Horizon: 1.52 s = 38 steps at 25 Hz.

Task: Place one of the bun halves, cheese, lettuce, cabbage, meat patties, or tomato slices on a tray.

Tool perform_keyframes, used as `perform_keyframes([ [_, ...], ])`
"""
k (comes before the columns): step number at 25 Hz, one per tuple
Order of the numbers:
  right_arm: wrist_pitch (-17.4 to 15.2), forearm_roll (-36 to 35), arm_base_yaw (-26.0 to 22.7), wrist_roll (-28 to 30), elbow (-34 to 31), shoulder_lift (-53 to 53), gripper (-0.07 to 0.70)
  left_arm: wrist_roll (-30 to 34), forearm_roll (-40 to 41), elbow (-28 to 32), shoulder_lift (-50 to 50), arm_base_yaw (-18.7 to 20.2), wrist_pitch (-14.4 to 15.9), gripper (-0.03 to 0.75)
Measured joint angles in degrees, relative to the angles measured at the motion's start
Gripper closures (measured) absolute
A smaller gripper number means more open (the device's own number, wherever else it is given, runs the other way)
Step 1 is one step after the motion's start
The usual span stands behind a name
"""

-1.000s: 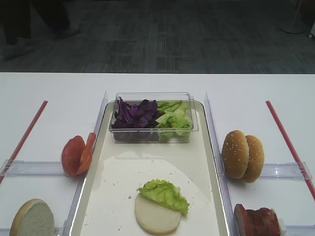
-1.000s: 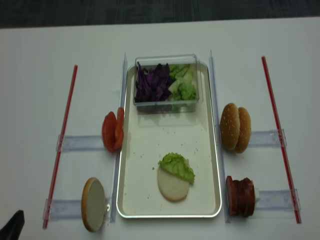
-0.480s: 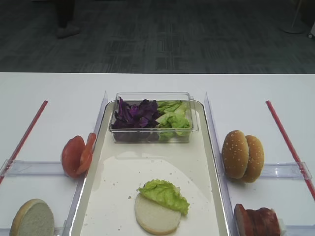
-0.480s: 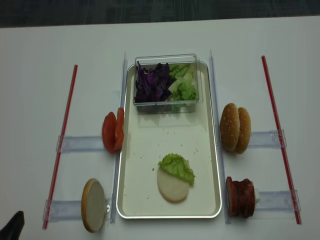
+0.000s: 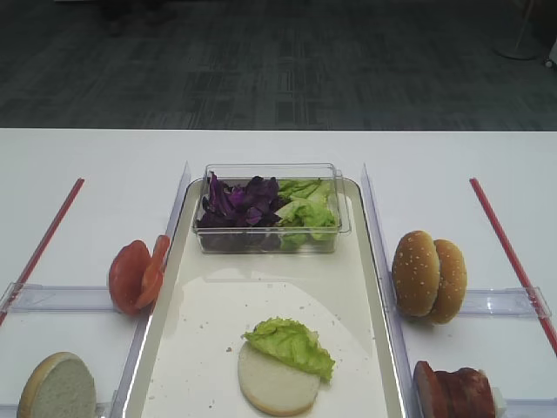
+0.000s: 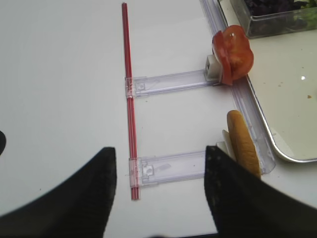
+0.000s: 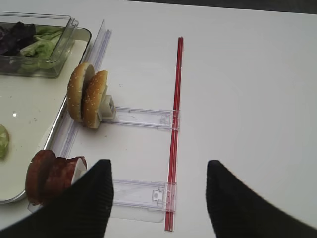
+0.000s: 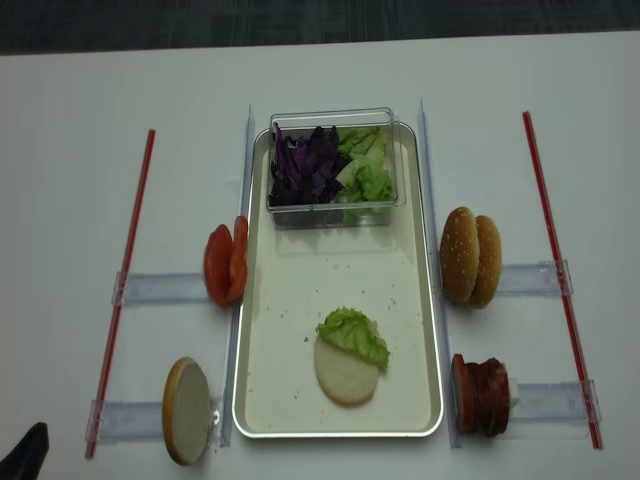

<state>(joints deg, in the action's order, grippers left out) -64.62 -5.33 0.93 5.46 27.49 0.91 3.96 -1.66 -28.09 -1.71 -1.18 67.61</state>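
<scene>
The cream tray [image 5: 365, 287] lies mid-table. On its near part a flat bun half [image 5: 274, 387] carries a lettuce leaf [image 5: 291, 344]. Purple cabbage [image 5: 235, 202] and more lettuce [image 5: 306, 209] fill a tub at the tray's far end. Tomato slices [image 5: 135, 274] and another bun half [image 5: 57, 387] stand left of the tray. Sesame bun halves [image 5: 428, 274] and meat patties [image 5: 452, 390] stand to its right. Cheese is out of view. My right gripper [image 7: 158, 198] hangs open over the table right of the patties [image 7: 52, 178]. My left gripper [image 6: 161, 193] is open left of a bun half [image 6: 242, 144].
A clear plastic tub [image 8: 335, 205] sits on the tray's far end. Red strips [image 8: 125, 290] [image 8: 555, 260] run along both sides. Clear plastic holders [image 7: 141, 118] [image 6: 168, 82] stick out from rails beside the tray and prop the food upright.
Nothing on the table has moved and both grippers stay as they were. A person behind the far edge has walked out of view.
</scene>
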Motion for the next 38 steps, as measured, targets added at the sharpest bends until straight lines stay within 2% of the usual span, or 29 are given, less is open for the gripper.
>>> perform_keyframes([
  [38,0.0,0.0,0.0,-0.25,0.0,0.0,0.186,0.0,0.0,0.0,0.0,0.0,0.0,0.349],
])
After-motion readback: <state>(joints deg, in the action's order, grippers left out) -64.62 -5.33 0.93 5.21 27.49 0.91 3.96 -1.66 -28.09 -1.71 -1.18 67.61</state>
